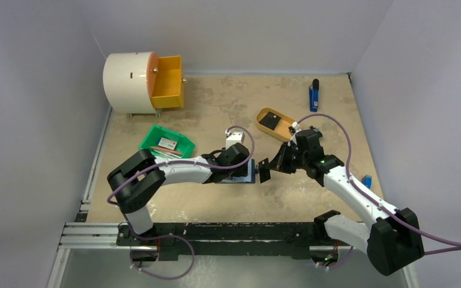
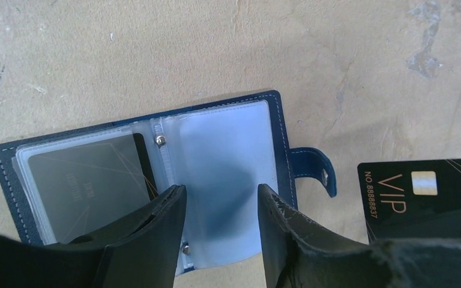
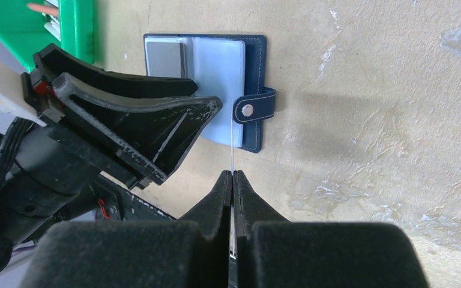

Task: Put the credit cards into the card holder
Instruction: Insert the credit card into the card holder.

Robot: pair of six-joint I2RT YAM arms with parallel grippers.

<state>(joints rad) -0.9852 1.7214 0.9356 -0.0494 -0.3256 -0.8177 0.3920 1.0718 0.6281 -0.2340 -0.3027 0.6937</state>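
Card holder point(image 2: 228, 150) lies open, grey card point(image 2: 84, 180) sleeved; right gripper point(image 3: 232, 180) pinches VIP card point(image 2: 420, 186), left gripper point(image 2: 222, 198) spread.

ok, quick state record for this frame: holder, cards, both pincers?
card holder: open flat on the table, snap tab undone
stowed card: one, dark, already sleeved
left pincer: open, over the empty clear sleeve
right pincer: shut on black VIP card
black VIP card: outside the holder, off its tab side

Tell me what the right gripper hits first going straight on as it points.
The right gripper holds a card edge-on; that would likely meet the open card holder first, by its snap tab. Depth is unclear.
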